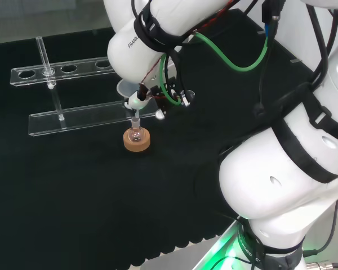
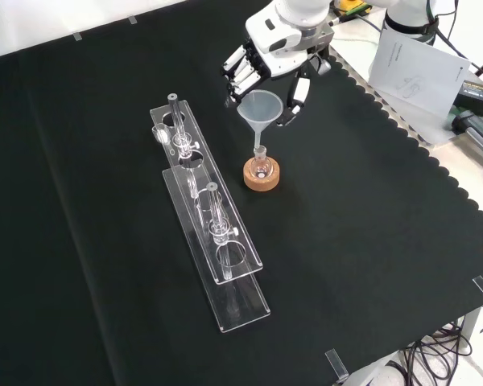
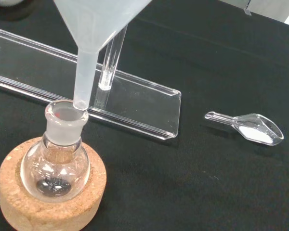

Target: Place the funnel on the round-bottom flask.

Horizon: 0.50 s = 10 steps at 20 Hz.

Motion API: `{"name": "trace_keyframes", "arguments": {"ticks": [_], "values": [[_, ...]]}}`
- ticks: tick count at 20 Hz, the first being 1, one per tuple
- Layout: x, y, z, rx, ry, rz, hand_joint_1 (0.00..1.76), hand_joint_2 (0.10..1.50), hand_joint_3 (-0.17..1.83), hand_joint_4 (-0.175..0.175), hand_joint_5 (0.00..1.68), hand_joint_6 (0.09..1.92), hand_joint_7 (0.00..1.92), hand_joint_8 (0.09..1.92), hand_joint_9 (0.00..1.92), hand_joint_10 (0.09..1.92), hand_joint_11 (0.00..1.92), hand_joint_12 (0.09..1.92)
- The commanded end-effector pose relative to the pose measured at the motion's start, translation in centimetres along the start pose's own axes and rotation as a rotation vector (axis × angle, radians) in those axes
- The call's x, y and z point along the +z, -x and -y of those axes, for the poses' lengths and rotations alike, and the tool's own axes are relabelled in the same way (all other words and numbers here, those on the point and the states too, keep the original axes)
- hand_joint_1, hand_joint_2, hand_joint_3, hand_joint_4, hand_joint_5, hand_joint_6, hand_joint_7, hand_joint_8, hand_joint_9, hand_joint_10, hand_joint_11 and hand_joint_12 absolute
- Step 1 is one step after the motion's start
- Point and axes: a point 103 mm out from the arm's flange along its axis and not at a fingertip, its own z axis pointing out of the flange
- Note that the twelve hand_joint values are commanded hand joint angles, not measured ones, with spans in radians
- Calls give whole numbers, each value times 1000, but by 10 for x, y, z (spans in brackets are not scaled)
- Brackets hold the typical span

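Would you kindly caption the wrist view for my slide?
Funnel stem tip entering the neck of the flask on its cork ring.

clear rack (image 2: 225, 241), glass tubes (image 2: 212, 211), scoop (image 3: 253, 127)

Frosted plastic funnel (image 3: 94, 29), glossy glass flask (image 3: 55, 163), rough cork ring (image 3: 19, 211).

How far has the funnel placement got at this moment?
Done: the hand has the funnel above the round-bottom flask, which sits on its cork ring. In hand: the stem tip is at the flask's mouth. Left: lowering it in and letting go.
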Motion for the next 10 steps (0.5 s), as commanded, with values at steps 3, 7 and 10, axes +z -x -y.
{"name": "trace_keyframes", "arguments": {"ticks": [3, 7, 10], "values": [[1, 2, 1, -15, 10, -3, 846, 705, 573, -82, 897, 771, 946, 929, 1046, 702, 665, 1192], [1, 3, 1, -12, 4, 1, 846, 706, 575, -83, 897, 772, 946, 929, 1047, 702, 666, 1192], [5, 1, 2, -14, 1, 1, 846, 706, 577, -84, 897, 773, 946, 929, 1047, 703, 666, 1192]]}}
